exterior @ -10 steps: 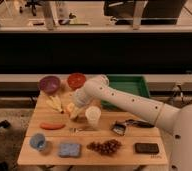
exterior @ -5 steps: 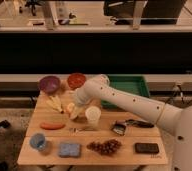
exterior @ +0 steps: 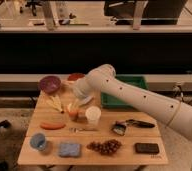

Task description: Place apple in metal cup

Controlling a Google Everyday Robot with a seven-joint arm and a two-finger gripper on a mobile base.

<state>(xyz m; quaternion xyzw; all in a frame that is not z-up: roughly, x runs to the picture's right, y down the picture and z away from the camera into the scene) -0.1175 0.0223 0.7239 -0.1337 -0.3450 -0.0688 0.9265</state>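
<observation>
The apple (exterior: 73, 113) is a small orange-yellow round fruit on the wooden table (exterior: 139, 135), left of the white cup (exterior: 93, 115). My gripper (exterior: 73, 105) is right over the apple; I cannot tell whether it holds it. The white arm (exterior: 134, 97) reaches in from the right.
A purple bowl (exterior: 49, 84) and red bowl (exterior: 75, 77) stand at the back left, with a green tray (exterior: 131, 90) at the back right. A banana (exterior: 54, 103), carrot (exterior: 52, 126), blue cup (exterior: 38, 141), sponge (exterior: 69, 149), grapes (exterior: 105, 146), fork (exterior: 83, 130) and brush (exterior: 119, 128) lie around.
The gripper has risen and stays over the same spot. Nothing else on the table has moved.
</observation>
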